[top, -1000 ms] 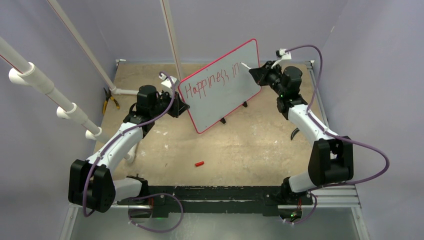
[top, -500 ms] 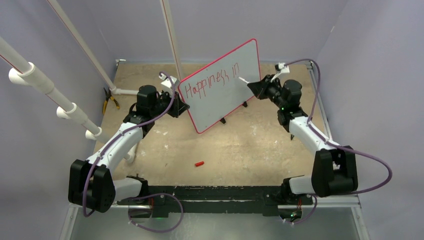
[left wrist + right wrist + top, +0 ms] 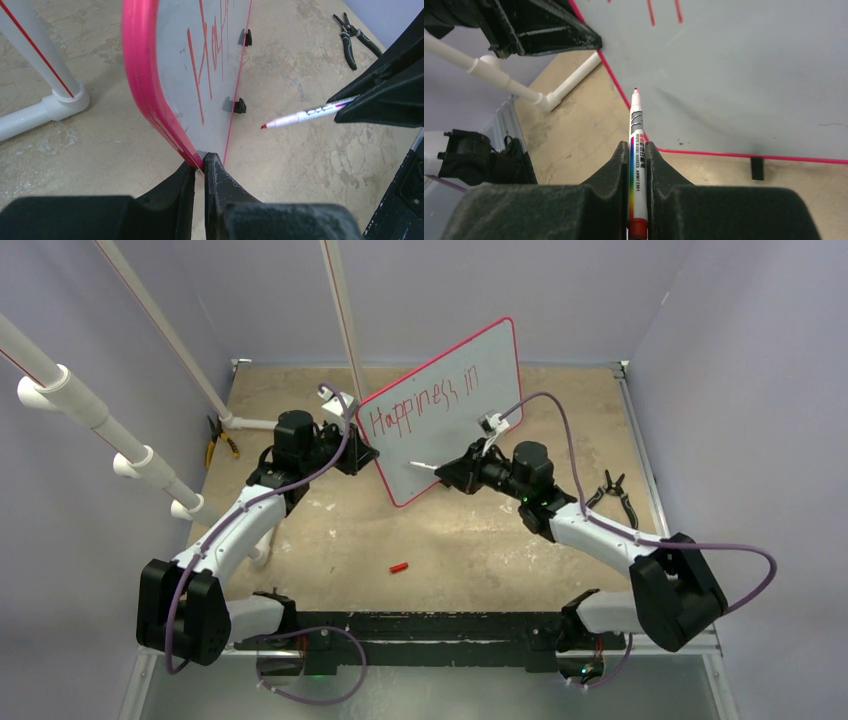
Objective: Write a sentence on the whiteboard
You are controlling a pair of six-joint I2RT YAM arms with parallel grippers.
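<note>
The whiteboard stands tilted on small black feet, red-rimmed. Its red lettering reads "Happiness in" in one slanted line. My left gripper is shut on the board's lower left rim, as the left wrist view shows. My right gripper is shut on a white marker with a red tip. The tip points at the board's lower left part, just off the surface. The marker also shows in the left wrist view, near the board's lower edge.
A small red marker cap lies on the tan table. Black pliers lie at the right. Yellow-handled pliers lie at the left by white pipes. A pipe upright stands behind the board.
My right gripper has swung with the marker from the board's upper right, past "in", down and left to the board's lower left part. The left arm and board have not moved.
</note>
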